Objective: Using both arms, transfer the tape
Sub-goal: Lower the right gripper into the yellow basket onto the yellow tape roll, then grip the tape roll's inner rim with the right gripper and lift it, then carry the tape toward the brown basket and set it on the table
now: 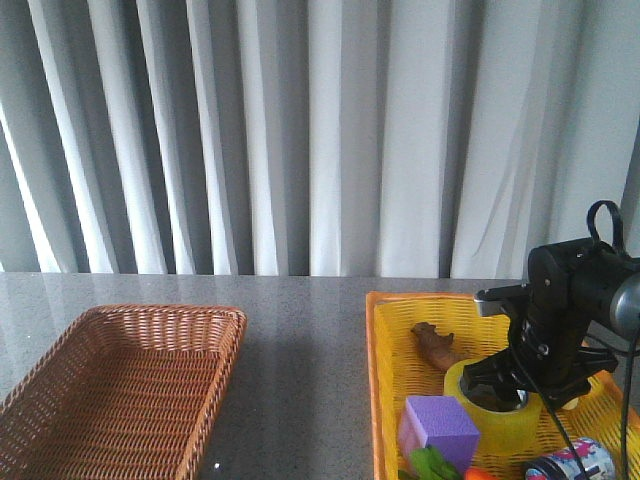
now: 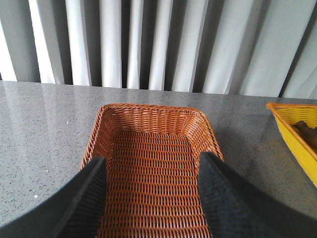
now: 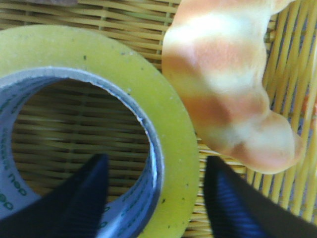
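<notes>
From the front, your right claw (image 1: 520, 385) sits over the tape (image 1: 495, 420) in the yellow basket (image 1: 385, 330). Your left claw (image 2: 151, 198) hangs open, empty, facing the wicker basket (image 2: 148, 116). The right wrist shows open fingers (image 3: 84, 193) straddling the wall; the striped toy (image 3: 223, 84) crowds it and may snag.

Counter (image 1: 300, 330): grey speckled stone-look surface, polished, with a soft sheen; brown basket (image 1: 120, 390): woven wicker, matt, ribbed texture; yellow basket (image 1: 385, 370): woven plastic-like strips, slightly glossy; tape (image 1: 492, 408): translucent yellow film, smooth and glossy, on a white printed core that looks like paper; purple cube (image 1: 440, 428): matt, foam-like; right gripper (image 1: 505, 388): black, matt, the inner faces of its jaws finely ribbed; left gripper (image 2: 151, 198): the same dark, textured finish; curtain (image 1: 300, 130): grey-white cloth, matt, in folds.
</notes>
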Controlling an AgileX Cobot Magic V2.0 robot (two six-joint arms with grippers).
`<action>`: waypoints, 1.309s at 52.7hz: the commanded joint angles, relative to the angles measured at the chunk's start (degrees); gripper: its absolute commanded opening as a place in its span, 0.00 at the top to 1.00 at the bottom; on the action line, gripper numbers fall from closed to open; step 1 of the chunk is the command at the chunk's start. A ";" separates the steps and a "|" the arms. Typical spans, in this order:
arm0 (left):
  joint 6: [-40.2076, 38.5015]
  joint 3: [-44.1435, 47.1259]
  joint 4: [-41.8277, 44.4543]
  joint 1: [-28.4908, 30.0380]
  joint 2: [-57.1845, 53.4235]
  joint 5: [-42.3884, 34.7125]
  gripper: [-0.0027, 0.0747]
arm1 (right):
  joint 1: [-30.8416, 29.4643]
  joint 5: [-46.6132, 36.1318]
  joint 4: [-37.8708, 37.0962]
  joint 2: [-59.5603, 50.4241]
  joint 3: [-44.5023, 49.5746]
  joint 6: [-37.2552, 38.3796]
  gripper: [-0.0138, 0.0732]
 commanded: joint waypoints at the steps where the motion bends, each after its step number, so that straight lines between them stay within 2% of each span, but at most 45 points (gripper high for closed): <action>1: -0.03 -1.95 -0.62 -0.50 0.50 -3.90 0.44 | -0.39 -1.46 -0.69 -3.65 -1.70 -0.22 0.56; 7: -0.03 -1.95 -0.62 -0.50 0.50 -3.90 0.44 | -0.39 -2.39 -0.80 -4.05 -1.70 -1.01 0.76; 11: -0.03 -1.95 -0.62 -0.50 0.50 -3.90 0.44 | -0.39 -2.54 -0.58 -4.25 -2.25 -1.49 0.86; 22: -0.10 -1.95 -0.62 -0.50 0.50 -3.90 0.44 | -0.39 -2.98 -0.16 -6.76 -10.23 -2.88 0.85; 27: -0.10 -1.95 -0.62 -0.50 0.50 -3.95 0.44 | -0.39 -2.62 3.83 -8.51 -16.19 -4.32 0.85; 32: -0.10 -1.95 -0.62 -0.50 0.50 -3.90 0.44 | -0.25 -2.32 13.27 -9.30 -21.31 -9.27 0.85; 39: -0.10 -1.95 -0.62 -0.50 0.50 -3.90 0.44 | 0.26 -2.71 32.94 -8.89 -24.32 -19.06 0.85; 45: -0.10 -1.95 -0.62 -0.50 0.50 -3.84 0.44 | 2.76 -2.49 40.41 -6.75 -24.32 -24.77 0.85; 57: -0.10 -1.95 -0.62 -0.50 0.50 -3.62 0.44 | 11.63 0.19 39.42 0.55 -24.32 -28.69 0.84; 69: -0.10 -1.95 -0.62 -0.50 0.50 -3.12 0.44 | 16.18 0.43 35.19 6.88 -24.32 -28.51 0.83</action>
